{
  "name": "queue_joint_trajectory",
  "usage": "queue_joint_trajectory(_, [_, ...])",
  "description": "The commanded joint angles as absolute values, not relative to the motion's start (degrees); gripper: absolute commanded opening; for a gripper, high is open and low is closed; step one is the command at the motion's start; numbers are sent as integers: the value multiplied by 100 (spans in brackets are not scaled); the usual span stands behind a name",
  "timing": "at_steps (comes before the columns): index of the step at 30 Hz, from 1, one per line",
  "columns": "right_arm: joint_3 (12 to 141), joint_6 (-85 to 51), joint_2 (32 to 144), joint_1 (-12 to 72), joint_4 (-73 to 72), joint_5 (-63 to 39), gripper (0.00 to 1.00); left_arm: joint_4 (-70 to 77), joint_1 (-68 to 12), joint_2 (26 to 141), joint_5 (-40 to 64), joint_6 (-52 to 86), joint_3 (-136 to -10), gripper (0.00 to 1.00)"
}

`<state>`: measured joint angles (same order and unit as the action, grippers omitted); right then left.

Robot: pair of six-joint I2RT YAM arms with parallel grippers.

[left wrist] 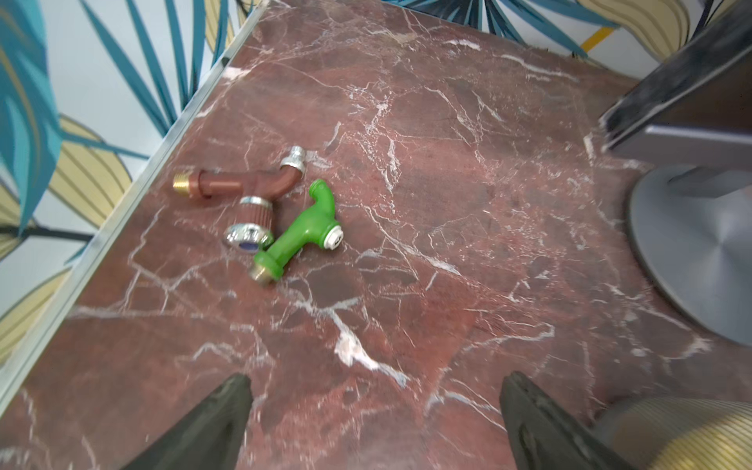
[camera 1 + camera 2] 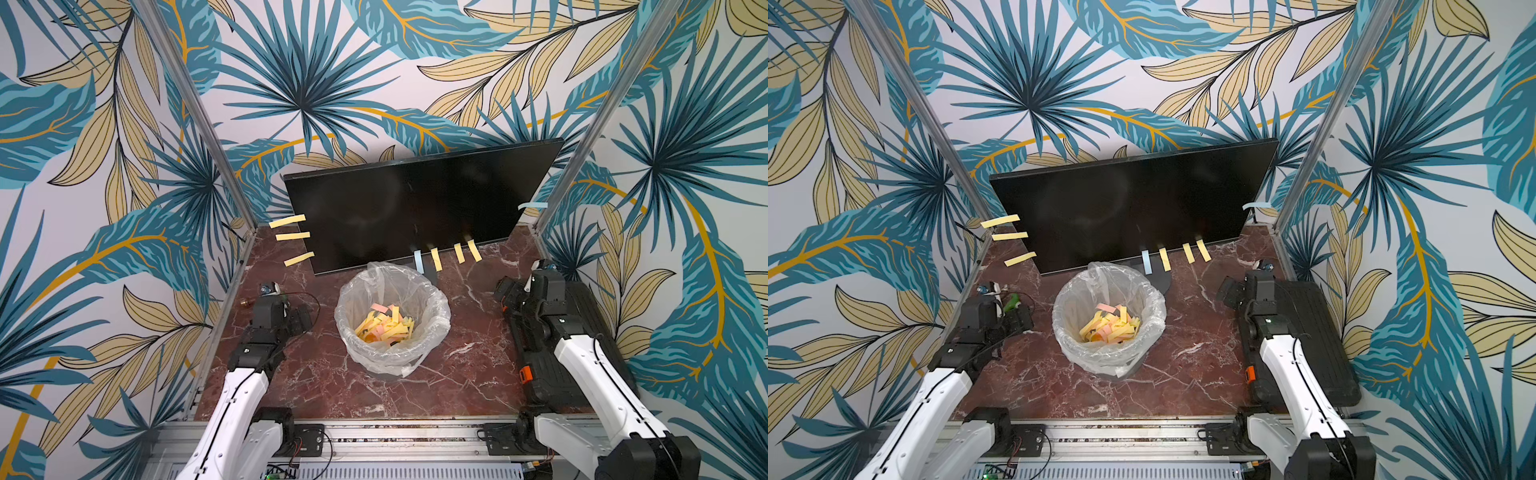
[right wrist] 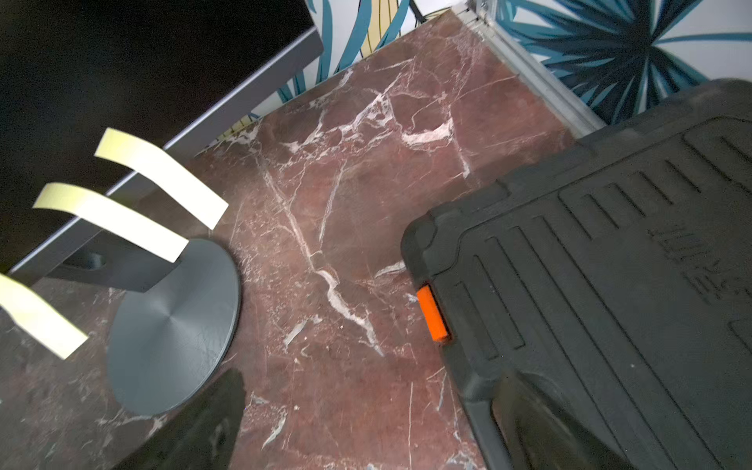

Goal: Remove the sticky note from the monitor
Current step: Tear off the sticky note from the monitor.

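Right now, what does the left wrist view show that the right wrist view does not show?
Only the left wrist view: a brown tap and a green tap, lying close together. Only the right wrist view: three yellow sticky notes hanging from the lower edge of the monitor, and a black ribbed case with an orange latch. Both: the marble table, the monitor's round grey foot, and each arm's own open tool, the left tool and the right tool.
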<state>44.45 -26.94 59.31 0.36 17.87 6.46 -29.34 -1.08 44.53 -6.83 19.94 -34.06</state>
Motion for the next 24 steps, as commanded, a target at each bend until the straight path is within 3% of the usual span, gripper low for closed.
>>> queue_joint_trajectory(1, [4666, -2917, 5721, 53, 2318, 93, 100, -4001, -122, 3914, -731, 2906, -3727, 100])
queue_joint_trajectory(8, [5053, -3035, 5304, 53, 3036, -772, 99, -4850, -119, 3001, -652, 3504, -4218, 100])
queue_joint_trajectory(12, [5393, -3157, 5115, 61, 3383, -1598, 97, -4947, -123, 2765, -2, 3547, -4572, 100])
queue_joint_trajectory(17, [5850, -3480, 5033, 223, 3498, -2482, 93, -4071, -122, 2547, 705, 3479, -4583, 100])
queue_joint_trajectory(24, [6750, -3711, 5082, 1071, 3783, -2487, 89, -2703, -120, 2711, 850, 2955, -4558, 100])
